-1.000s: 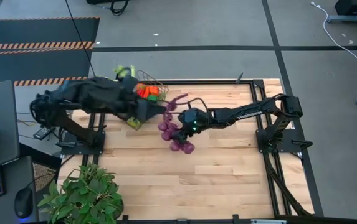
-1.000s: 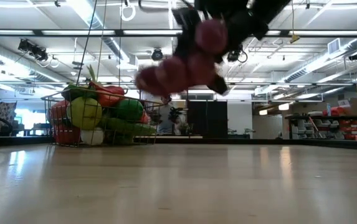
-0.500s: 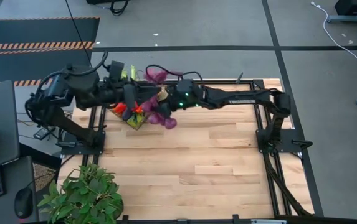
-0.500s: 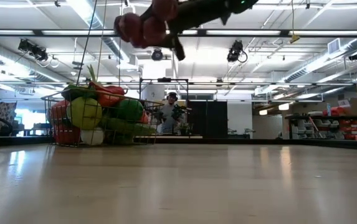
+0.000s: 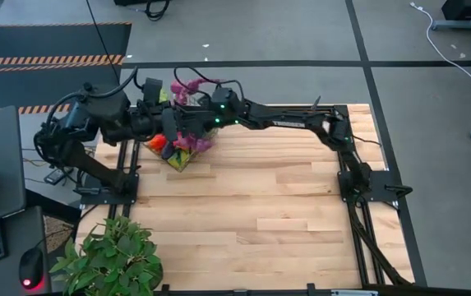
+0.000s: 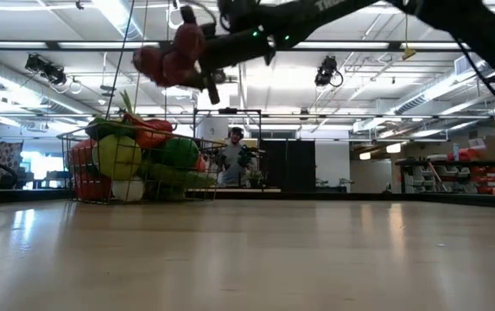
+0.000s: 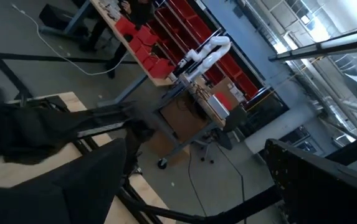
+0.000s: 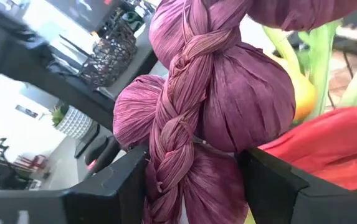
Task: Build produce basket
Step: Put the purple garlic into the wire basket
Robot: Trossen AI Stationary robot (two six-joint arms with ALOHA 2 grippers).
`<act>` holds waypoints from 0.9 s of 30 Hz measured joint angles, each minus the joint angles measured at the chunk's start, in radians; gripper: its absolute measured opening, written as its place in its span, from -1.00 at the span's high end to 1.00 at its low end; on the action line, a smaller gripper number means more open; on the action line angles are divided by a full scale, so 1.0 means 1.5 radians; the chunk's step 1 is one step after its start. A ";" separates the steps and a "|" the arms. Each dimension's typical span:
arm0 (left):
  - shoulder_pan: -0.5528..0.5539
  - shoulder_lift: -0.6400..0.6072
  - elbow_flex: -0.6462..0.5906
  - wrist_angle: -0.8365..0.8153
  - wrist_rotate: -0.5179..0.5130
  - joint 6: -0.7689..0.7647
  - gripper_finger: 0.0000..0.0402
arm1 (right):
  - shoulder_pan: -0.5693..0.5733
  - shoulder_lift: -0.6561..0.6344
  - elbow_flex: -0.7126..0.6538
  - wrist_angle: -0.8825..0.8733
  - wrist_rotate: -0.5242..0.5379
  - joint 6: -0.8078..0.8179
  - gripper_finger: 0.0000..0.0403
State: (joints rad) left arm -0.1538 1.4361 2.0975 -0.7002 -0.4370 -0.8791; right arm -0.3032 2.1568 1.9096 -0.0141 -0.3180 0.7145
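Note:
The wire basket (image 6: 81, 168) stands at the table's far left, holding red, green and yellow produce (image 6: 117, 155). My right gripper (image 8: 194, 183), reaching in from the table's right, is shut on a braided bunch of purple bulbs (image 6: 168, 59) high above the basket. From above, the purple bunch (image 5: 192, 141) shows over the basket (image 5: 177, 160). My left gripper (image 5: 161, 123) hovers open high above the basket, pointing level into the room, with nothing between its fingers (image 7: 97, 180). My right gripper pinches the purple bunch between its two fingers, across the braid and the bulbs beside it (image 8: 172, 168). The fingers come nearly level from the table's right. The bunch is lifted clear, sticking out past the fingertips above the basket's produce.
A leafy green plant (image 5: 112, 259) stands at the table's near left corner. Bare wood (image 5: 276, 205) spreads over the middle and near side. The black frame rail (image 5: 350, 214) runs along the right edge. A person (image 6: 234, 151) shows far behind the table.
My right gripper has carried the purple bunch from the table's middle up and toward the far left, until it hangs over the basket. My left arm has risen a little, and its gripper has tipped up to level.

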 joint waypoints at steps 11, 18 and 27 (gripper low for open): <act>0.000 0.003 0.000 -0.001 0.000 -0.017 -0.93 | -0.018 0.122 0.119 0.023 -0.070 0.079 -0.17; 0.000 0.003 0.000 -0.004 0.000 -0.018 -0.93 | -0.019 0.134 0.123 0.016 -0.058 0.103 -0.42; 0.000 0.003 0.000 -0.005 0.001 -0.017 -0.93 | -0.028 0.133 0.123 0.024 -0.123 0.104 -0.84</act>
State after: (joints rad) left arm -0.1543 1.4399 2.0972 -0.7082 -0.4362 -0.9043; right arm -0.3458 2.3566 2.0941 0.0221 -0.5027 0.8712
